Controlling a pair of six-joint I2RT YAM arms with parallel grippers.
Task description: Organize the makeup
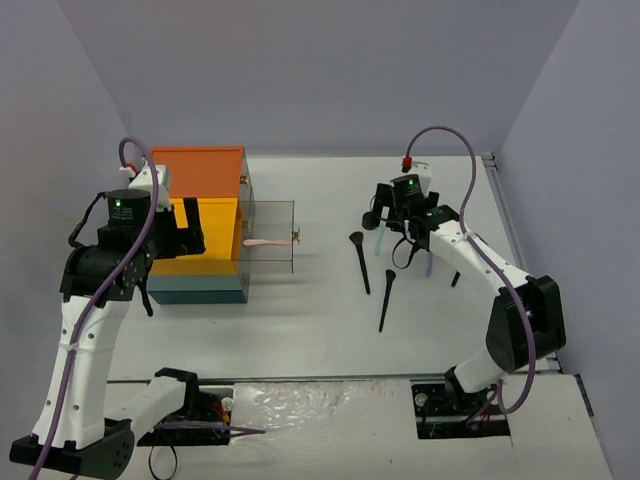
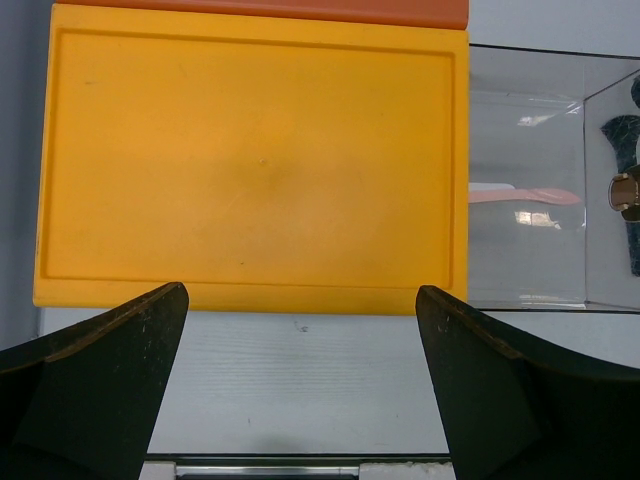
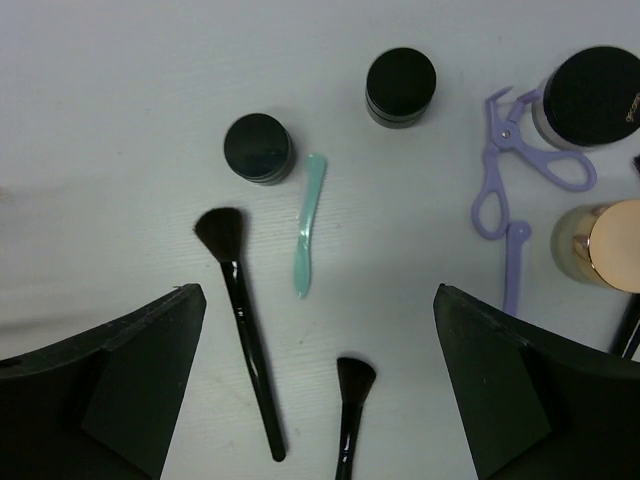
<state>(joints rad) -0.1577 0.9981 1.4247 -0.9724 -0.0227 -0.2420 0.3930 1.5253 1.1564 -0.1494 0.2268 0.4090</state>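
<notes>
The right tool (image 3: 315, 320) is hanging wide open over the surface (image 3: 120, 120), gripping nothing. The teal spatula (image 3: 307, 225) is lying midway between its fingers, just ahead of the tips and pointing away from the tool. A long black brush (image 3: 245, 340) is lying just left of it, with a lilac curler (image 3: 515, 170) off to the right.

This looks like the picking-up step, with the spatula the likely target. Being thin and flat, it is calling for a straight descent until the fingertips nearly meet the surface, then a close across its width, clear of the brush.

The left tool (image 2: 302, 300) is hovering wide open and empty in front of the box's yellow side. To its right, a pink stick (image 2: 525, 195) is sitting in the clear drawer (image 2: 525, 290).
</notes>
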